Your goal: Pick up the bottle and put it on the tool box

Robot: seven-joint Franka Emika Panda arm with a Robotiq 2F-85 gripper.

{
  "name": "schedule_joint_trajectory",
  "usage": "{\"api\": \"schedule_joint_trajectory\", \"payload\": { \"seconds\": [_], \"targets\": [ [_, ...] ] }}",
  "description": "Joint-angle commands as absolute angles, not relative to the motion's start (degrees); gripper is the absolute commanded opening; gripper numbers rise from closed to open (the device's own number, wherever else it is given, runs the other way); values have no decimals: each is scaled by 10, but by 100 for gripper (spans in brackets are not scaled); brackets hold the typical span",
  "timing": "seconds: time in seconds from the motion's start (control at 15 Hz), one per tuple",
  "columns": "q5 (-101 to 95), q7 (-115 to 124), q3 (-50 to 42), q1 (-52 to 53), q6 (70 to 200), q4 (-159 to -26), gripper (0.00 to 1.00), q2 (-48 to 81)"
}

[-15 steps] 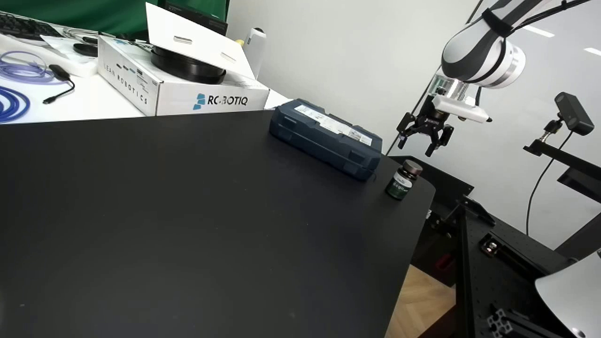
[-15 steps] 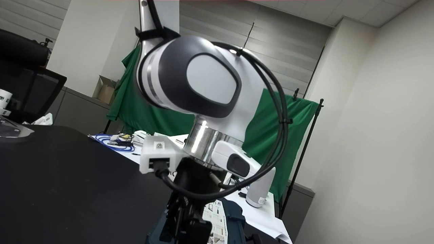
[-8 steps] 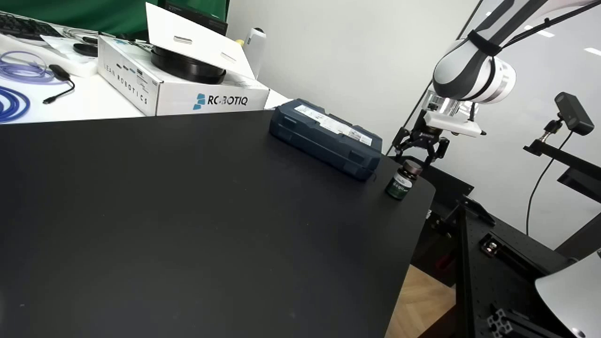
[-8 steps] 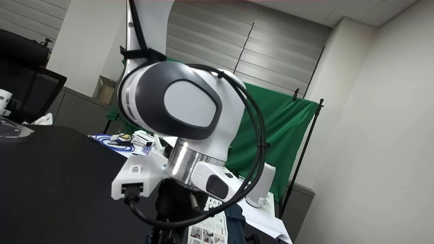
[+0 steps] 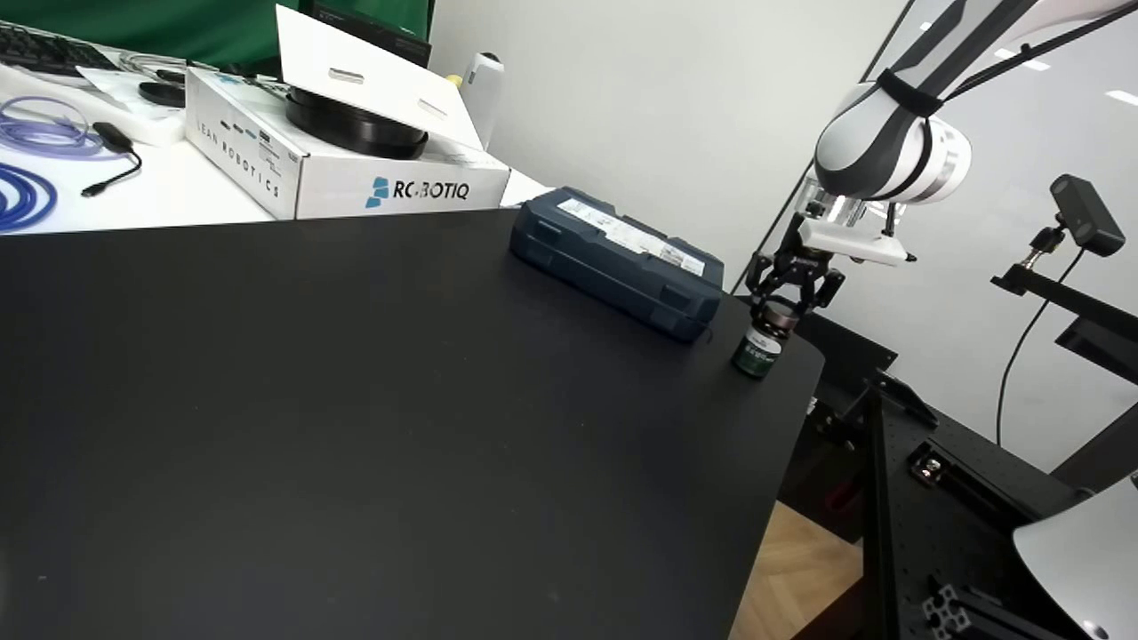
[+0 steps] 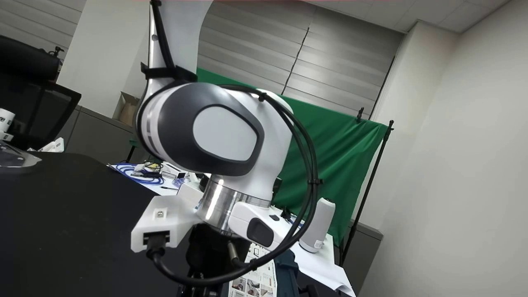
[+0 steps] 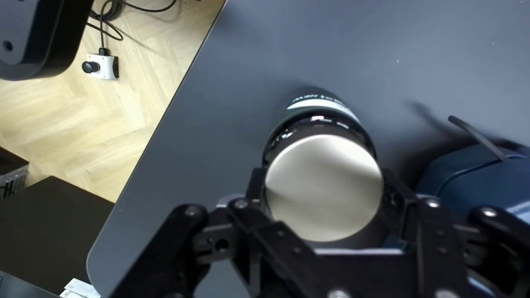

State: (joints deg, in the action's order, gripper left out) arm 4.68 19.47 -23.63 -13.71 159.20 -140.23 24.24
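The bottle (image 5: pixel 758 352), small and dark green with a white label, stands upright on the black table near its rounded corner. Its greyish cap (image 7: pixel 325 190) fills the middle of the wrist view. My gripper (image 5: pixel 781 313) reaches down over the bottle's top from above. In the wrist view its black fingers (image 7: pixel 256 183) are closing in on both sides of the cap, but the grip is not yet shut on it. Beside the bottle lies the navy-blue tool box (image 5: pixel 605 262), flat with a pale label on its lid. The arm and lower frame edge hide the bottle in an exterior view.
A thin dark loop (image 7: pixel 476 136) sticks out from the tool box's near end, close to the bottle. The table edge (image 7: pixel 165 111) drops to the floor nearby. A white cardboard box (image 5: pixel 382 191) stands farther back. A camera (image 5: pixel 1086 213) is mounted on a black arm.
My gripper has come down onto the bottle, and its fingers are drawing together around the cap. The bottle has hardly shifted; the tool box has not moved.
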Motion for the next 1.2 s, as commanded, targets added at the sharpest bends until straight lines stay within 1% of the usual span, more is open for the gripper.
{"api": "schedule_joint_trajectory", "payload": {
  "seconds": [0.0,0.13,0.2,0.6,1.13],
  "targets": [
    [45,211,-248,-124,1566,-1396,42,239],
    [38,211,-251,-118,1540,-1398,39,222],
    [36,211,-252,-116,1533,-1399,37,212],
    [21,206,-249,-117,1453,-1406,36,138],
    [17,187,-225,-134,1415,-1387,36,59]
  ]
}}
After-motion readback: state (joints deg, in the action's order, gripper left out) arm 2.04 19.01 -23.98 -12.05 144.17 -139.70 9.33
